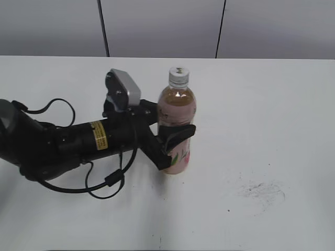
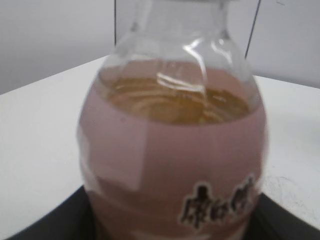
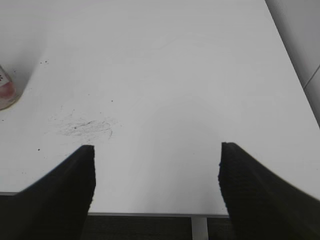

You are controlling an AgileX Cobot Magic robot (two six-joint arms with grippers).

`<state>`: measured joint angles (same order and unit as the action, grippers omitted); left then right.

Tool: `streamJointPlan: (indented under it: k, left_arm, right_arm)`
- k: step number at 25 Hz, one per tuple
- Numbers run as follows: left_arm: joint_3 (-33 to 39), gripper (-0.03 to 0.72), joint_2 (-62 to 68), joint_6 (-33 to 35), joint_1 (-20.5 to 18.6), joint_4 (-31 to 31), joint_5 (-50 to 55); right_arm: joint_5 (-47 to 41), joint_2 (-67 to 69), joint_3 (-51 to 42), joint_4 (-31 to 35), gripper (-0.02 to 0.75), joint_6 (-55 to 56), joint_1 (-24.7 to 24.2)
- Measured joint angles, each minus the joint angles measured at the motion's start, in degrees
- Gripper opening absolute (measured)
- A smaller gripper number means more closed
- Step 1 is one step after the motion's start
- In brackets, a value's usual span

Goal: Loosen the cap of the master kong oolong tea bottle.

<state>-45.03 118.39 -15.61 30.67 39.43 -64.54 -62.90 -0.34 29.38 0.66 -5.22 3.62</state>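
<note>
The master kong oolong tea bottle (image 1: 177, 112) stands upright on the white table, amber tea inside and a pink label round it. Its white ribbed cap (image 1: 178, 76) sits on top. My left gripper (image 1: 175, 137) is shut on the bottle's middle, black jaws on both sides. The bottle fills the left wrist view (image 2: 172, 150); the cap is cut off at the top there. My right gripper (image 3: 156, 172) is open and empty over the table's front edge, out of the exterior view. The bottle's base shows at the left edge of the right wrist view (image 3: 6, 92).
The left arm (image 1: 63, 144) lies low across the left of the table with loose black cables (image 1: 107, 180). A grey scuff mark (image 1: 261, 191) is on the table right of the bottle; it also shows in the right wrist view (image 3: 82, 127). The table's front edge (image 3: 155, 214) is under the right gripper.
</note>
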Motion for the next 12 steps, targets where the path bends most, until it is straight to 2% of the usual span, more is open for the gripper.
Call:
streamJointPlan:
  k: [5, 12]
  left_arm:
    - [-4.42, 0.396, -0.05, 0.0, 3.96, -2.06, -0.85]
    - [-4.49, 0.396, 1.85, -0.05, 4.98, -1.27, -0.21]
  right_arm:
    - [0.0, 0.0, 0.0, 0.0, 0.579, 0.0, 0.0]
    - [0.0, 0.0, 0.0, 0.0, 0.579, 0.0, 0.0]
